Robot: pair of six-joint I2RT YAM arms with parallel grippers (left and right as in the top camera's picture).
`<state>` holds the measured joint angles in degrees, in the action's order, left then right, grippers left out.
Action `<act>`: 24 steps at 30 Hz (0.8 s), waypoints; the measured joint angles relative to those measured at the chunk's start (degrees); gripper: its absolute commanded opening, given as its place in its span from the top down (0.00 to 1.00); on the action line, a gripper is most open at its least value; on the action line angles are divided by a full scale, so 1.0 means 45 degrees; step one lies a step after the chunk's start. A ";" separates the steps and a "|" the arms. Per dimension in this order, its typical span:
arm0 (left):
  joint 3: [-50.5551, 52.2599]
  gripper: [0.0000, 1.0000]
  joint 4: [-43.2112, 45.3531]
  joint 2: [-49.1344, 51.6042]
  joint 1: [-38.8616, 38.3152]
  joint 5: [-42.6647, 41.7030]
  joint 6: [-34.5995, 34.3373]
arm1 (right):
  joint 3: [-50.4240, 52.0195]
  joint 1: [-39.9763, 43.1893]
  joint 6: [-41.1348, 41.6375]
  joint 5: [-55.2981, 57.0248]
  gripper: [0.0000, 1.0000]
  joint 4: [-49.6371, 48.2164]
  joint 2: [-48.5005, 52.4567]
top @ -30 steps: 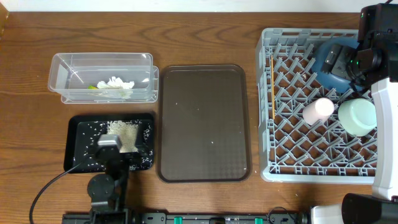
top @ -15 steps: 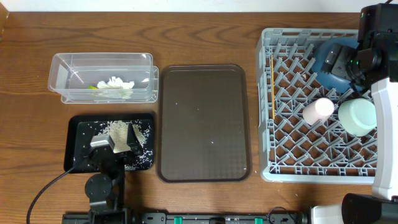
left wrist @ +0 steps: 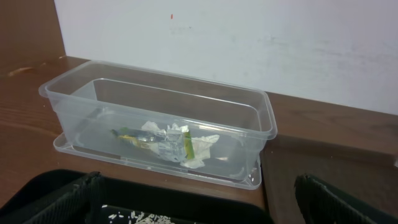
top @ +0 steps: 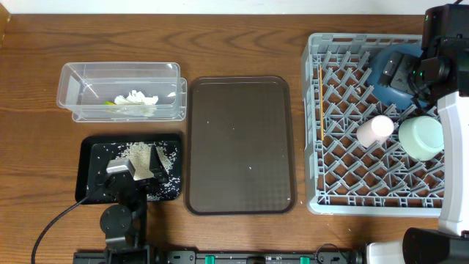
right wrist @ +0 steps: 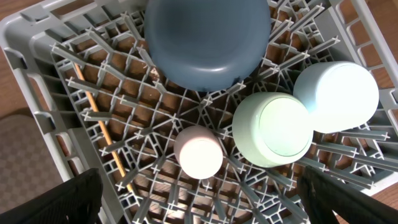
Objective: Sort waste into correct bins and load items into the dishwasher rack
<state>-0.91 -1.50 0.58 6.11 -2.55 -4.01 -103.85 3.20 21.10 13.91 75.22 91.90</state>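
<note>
Grey rack (top: pixel 313 132), blue bowl (right wrist: pixel 208 40), pink cup (right wrist: pixel 198 152)

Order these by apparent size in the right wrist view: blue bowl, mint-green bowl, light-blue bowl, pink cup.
1. blue bowl
2. mint-green bowl and light-blue bowl look about alike; I cannot rank them.
3. pink cup

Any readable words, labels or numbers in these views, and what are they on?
None can be read.
Snack wrapper in the clear tub: it has print, but it is too small and crumpled to read.
Nothing else in view shows any marking.
</note>
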 measured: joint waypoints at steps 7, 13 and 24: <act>0.0000 0.01 0.0000 0.0000 0.0000 0.0000 0.0000 | 0.0000 0.0000 0.0000 0.0000 0.01 0.0005 0.0000; 0.0000 0.01 0.0000 0.0000 0.0000 0.0000 0.0000 | 0.0000 0.0000 0.0000 0.0000 0.01 0.0005 0.0000; -0.0010 0.01 -0.0010 0.0005 0.0005 0.0010 0.0000 | 0.0078 0.0000 0.0005 0.0000 0.01 -0.0005 -0.2754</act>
<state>-0.95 -1.54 0.60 6.13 -2.50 -4.01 -103.50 3.20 21.12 13.91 75.20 79.50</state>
